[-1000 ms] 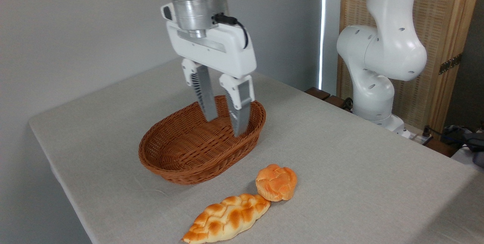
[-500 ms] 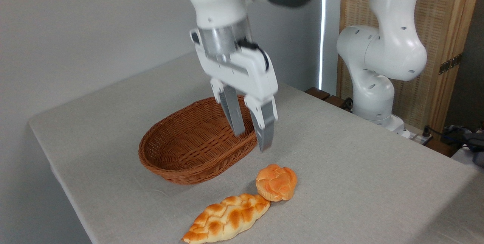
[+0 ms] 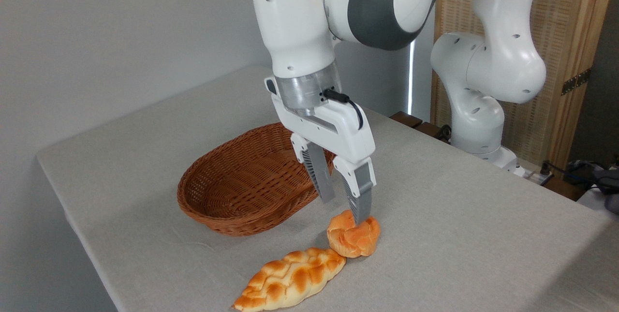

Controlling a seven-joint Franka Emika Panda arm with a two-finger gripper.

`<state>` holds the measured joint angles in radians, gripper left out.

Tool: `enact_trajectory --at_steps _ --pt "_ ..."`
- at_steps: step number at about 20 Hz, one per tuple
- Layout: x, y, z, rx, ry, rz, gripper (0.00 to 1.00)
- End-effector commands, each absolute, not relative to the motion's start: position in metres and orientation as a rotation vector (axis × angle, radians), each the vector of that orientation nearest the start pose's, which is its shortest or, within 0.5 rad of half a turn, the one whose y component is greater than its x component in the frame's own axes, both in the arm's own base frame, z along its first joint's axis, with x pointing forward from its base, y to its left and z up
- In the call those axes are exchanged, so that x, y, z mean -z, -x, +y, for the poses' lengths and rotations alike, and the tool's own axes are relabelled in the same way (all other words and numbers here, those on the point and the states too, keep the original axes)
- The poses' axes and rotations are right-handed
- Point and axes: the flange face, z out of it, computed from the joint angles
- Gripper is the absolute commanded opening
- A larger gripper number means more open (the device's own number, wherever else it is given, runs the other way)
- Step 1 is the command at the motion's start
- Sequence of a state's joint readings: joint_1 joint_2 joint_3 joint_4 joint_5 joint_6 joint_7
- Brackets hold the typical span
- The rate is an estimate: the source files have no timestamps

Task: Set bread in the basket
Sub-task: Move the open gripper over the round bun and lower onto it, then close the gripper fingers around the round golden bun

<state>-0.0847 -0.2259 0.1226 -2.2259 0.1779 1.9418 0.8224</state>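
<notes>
Grey cloth covered the table (image 3: 459, 234), which filled the lower two thirds of the frame and ran from the left edge to the lower right corner. White arm segments (image 3: 309, 26) with a dark grey joint were seen descending from the upper centre of the frame, and the base column of the robot (image 3: 483, 75) was seen at the upper right, in front of a wooden screen (image 3: 570, 36). At centre left the basket (image 3: 232, 191), oval and woven in reddish-brown wicker, was set on the cloth with nothing visible inside it. Below centre a braided loaf (image 3: 290, 278), long and leaf-shaped, was laid near the bottom edge of the frame, its upper right tip touching the bread (image 3: 353, 235). The bread, a small round knotted bun with a golden-orange crust, was placed on the cloth just right of the basket and apart from it, below the centre of the frame. Directly above the bun the gripper (image 3: 344, 209) was held with its two grey fingers pointing down and parted by a moderate gap; nothing was gripped between them. The right fingertip (image 3: 361, 215) was seen at the top of the bun, though contact could not be told, and the left fingertip (image 3: 327, 195) was seen higher, in front of the basket's right rim.
</notes>
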Motion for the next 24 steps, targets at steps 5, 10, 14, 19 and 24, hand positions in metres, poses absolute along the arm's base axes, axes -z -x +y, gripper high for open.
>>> enact_trajectory --at_steps 5,10,14,19,24 --pt "-0.44 -0.466 0.042 -0.137 2.715 1.299 1.0" --pt "-0.438 -0.466 0.042 -0.137 2.713 1.301 1.0" --pt "-0.432 -0.467 0.039 -0.114 2.704 1.31 1.0" --pt "-0.422 -0.466 0.037 -0.089 2.694 1.32 1.0" --pt "-0.417 -0.465 0.035 -0.089 2.69 1.329 1.0"
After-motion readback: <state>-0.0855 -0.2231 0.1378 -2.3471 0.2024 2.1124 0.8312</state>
